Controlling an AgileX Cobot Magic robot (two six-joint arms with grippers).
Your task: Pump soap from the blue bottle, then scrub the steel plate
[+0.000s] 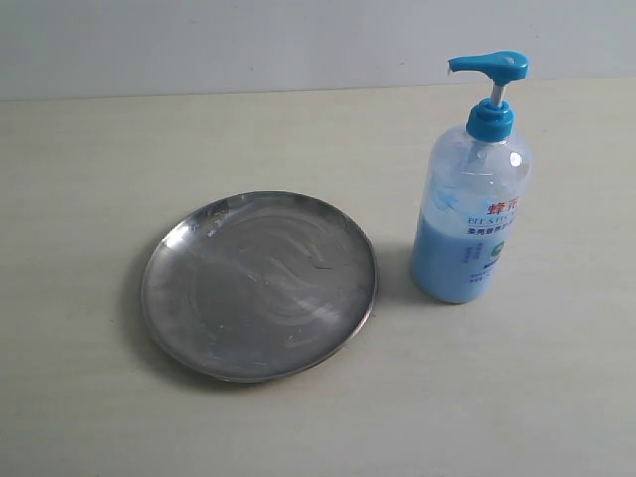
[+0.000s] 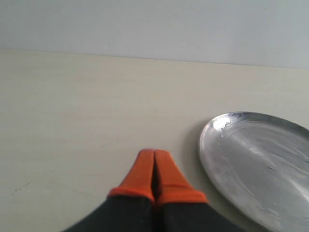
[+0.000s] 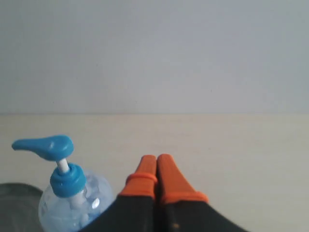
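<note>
The steel plate [image 1: 260, 285] lies on the pale table, left of centre, with swirly smears across its face; no blob of soap shows on it. The blue bottle [image 1: 471, 214] stands upright to its right, its pump spout pointing left toward the plate. Neither gripper appears in the exterior view. In the left wrist view my left gripper [image 2: 154, 153] is shut and empty, with the steel plate [image 2: 260, 169] close beside it. In the right wrist view my right gripper [image 3: 156, 158] is shut and empty, beside and above the blue bottle [image 3: 65, 193].
A pale wall [image 1: 298, 40] rises behind the table's far edge. Bare tabletop [image 1: 89, 149] surrounds the plate and bottle.
</note>
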